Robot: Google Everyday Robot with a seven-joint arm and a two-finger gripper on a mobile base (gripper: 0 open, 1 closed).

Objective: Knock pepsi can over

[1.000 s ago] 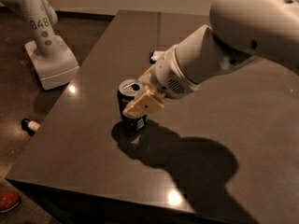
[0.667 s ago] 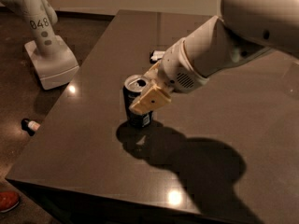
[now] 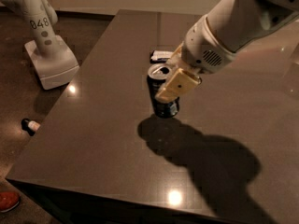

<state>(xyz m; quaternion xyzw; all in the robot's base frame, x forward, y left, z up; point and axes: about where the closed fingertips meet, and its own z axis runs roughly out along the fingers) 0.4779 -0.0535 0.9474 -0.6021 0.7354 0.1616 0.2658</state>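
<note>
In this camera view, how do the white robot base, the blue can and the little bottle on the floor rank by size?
1. White plastic robot base.
2. Dark blue aluminium pepsi can, with the gripper against its front.
3. Small dark white-capped bottle.

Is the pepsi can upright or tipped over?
Upright: the pepsi can is held up off the table, silver top up; the end effector is in front of its upper half.

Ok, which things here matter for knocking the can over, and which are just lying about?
For the job: pepsi can, upright in the claw, above the table; claw, holding it near its top.
Lying about: flat dark wrapper behind the can; small bottle on the floor; white robot base marked 048.
</note>
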